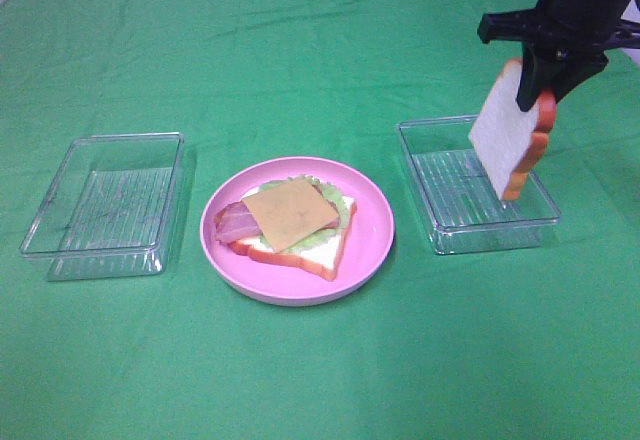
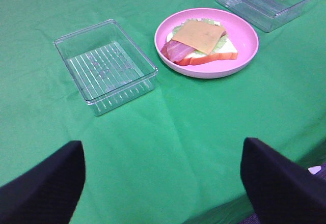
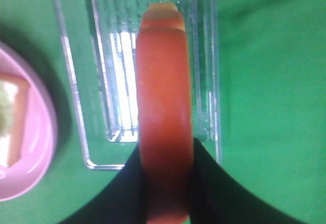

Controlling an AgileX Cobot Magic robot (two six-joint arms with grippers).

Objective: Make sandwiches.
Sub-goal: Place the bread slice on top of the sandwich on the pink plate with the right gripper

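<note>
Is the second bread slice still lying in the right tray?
No, out: the right gripper holds the bread slice on edge above the right tray.

The right arm (image 1: 575, 10) is matte black, with dark, broad, tapering fingers (image 2: 46, 191).

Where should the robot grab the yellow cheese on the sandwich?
By the cheese square's corner that sticks out over the bacon, coming straight down from above. It lies flat and thin on the stack, so fingers must pinch an overhanging edge.
</note>
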